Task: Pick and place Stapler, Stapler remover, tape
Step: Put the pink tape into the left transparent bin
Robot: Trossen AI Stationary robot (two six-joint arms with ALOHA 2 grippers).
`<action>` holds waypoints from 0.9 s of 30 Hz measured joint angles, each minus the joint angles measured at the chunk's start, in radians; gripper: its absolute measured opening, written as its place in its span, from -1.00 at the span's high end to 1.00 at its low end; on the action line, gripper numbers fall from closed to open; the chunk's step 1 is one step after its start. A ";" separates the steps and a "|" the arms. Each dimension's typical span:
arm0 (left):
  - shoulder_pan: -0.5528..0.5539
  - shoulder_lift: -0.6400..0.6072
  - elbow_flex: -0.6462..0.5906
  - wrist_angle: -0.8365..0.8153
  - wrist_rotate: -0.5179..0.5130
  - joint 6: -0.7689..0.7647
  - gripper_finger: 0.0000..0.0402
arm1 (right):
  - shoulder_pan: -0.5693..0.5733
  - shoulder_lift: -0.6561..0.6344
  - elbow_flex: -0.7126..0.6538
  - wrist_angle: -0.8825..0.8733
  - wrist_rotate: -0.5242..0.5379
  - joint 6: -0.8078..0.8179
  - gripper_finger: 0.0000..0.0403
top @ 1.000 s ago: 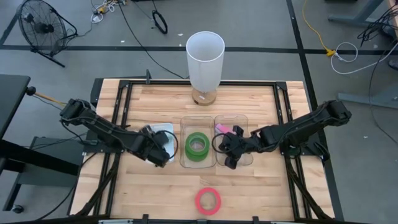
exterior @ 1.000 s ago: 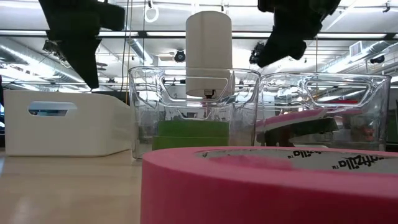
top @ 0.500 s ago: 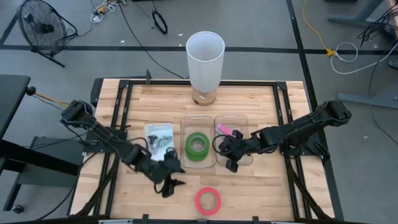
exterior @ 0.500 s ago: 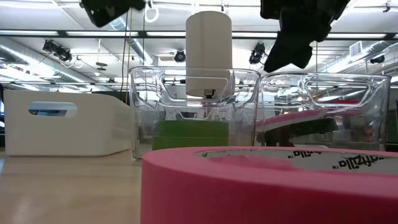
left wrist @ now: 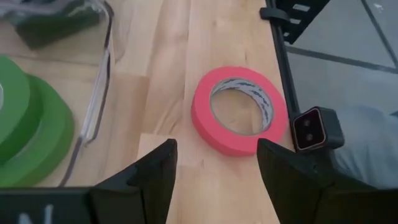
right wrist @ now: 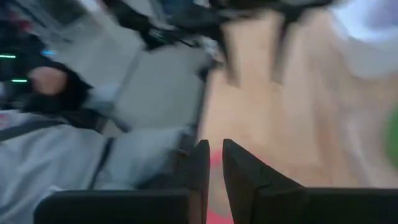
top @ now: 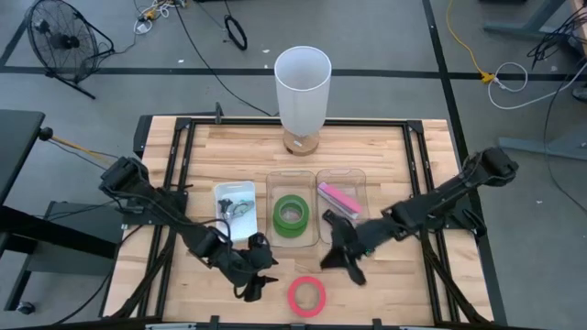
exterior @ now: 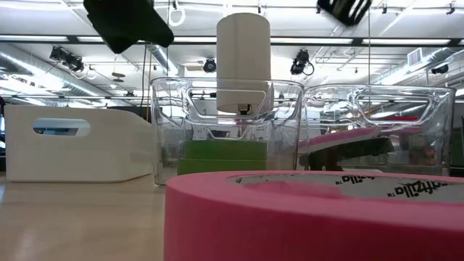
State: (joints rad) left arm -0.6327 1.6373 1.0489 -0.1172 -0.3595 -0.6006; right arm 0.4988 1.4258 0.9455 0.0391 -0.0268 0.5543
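The red-pink tape roll [top: 307,295] lies flat on the table near the front edge; it also shows in the left wrist view [left wrist: 239,111] and the low view [exterior: 312,217]. My left gripper [top: 255,277] is open just left of it, fingers on either side of the line toward it [left wrist: 214,149], touching nothing. My right gripper [top: 337,260] hovers just beyond the roll, fingers close together and empty [right wrist: 216,152]. Two green tape rolls [top: 292,215] lie stacked in the middle clear bin [top: 271,240]. The pink stapler [top: 338,196] lies in the right clear bin [top: 359,176]. The dark stapler remover [top: 238,207] lies in the white tray [top: 220,191].
A tall white cylinder [top: 303,87] stands at the table's far edge behind the bins. A black frame [top: 183,128] rims the table. A small dark camera block [left wrist: 316,129] sits at the front edge by the pink roll. Bare wood lies left and right of the roll.
My left gripper has gone from above the white tray toward the near edge and rightward, down beside the pink tape roll. My right gripper has left the right clear bin and gone toward the near edge, toward the same roll. The stapler stays in its bin.
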 joint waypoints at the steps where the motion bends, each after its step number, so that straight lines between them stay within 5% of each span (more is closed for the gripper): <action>1: 0.000 -0.001 0.000 -0.001 -0.006 0.010 -0.12 | 0.035 0.004 0.000 0.038 0.020 -0.009 0.76; 6: 0.008 -0.002 0.000 -0.002 -0.030 0.019 -0.12 | 0.193 0.086 0.010 0.274 0.146 -0.058 0.76; 11: 0.025 -0.002 0.000 -0.007 -0.035 0.042 -0.12 | 0.260 0.242 0.138 0.266 0.196 -0.080 0.76; 20: 0.041 -0.002 0.000 -0.020 -0.038 0.045 -0.12 | 0.265 0.528 0.629 -0.361 0.194 -0.172 0.76; 27: 0.039 -0.002 0.000 -0.074 -0.037 0.044 -0.12 | 0.256 0.602 0.732 -0.524 0.190 -0.131 0.76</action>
State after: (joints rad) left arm -0.5934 1.6348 1.0492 -0.1915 -0.3965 -0.5568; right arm 0.7549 2.0274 1.6772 -0.4852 0.1627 0.4229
